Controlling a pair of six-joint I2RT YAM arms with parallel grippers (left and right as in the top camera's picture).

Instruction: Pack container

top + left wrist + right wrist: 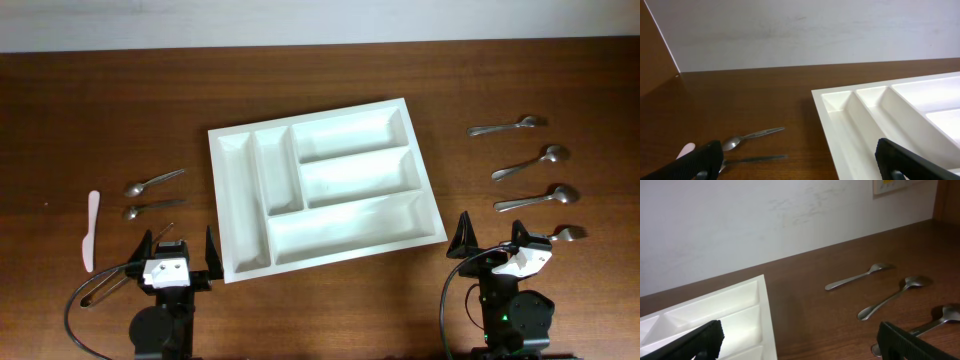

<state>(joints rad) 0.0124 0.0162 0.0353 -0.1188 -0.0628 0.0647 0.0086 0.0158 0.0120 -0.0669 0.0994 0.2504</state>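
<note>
Left gripper: Your left gripper (178, 250) stood with the jaws fully apart and nothing between them, near the front-left corner of the container (345, 178).
Right gripper: Your right gripper (491, 240) was also wide open and held nothing; it was just off the container's front-right corner.
Container: It lay in the middle of the table (320, 80), a little turned against the table edge, and all five compartments were empty.
Cutlery: Two small spoons (155, 184) and a white knife (91, 230) lay to the left, and three larger spoons (530, 163) and a fork to the right. None of it was packed yet.
Risk, grasp: The spoons lay flat with thin handles, so the fingers could have scraped the wood and pushed a spoon away instead of lifting it.
Risk, nearest piece: The fork was just beside the right gripper's outer finger. Going straight down there could have knocked it aside.
Risk, container: The left gripper's inner finger was close to the rim, and a careless sideways move could have shoved the whole tray.
Risk, release: Because the container was turned, a spoon let go square to your arm could have landed across a dividing wall.
Risk, cable: The black cable (95, 290) looped close to the left cutlery and could have dragged a piece along.
</note>
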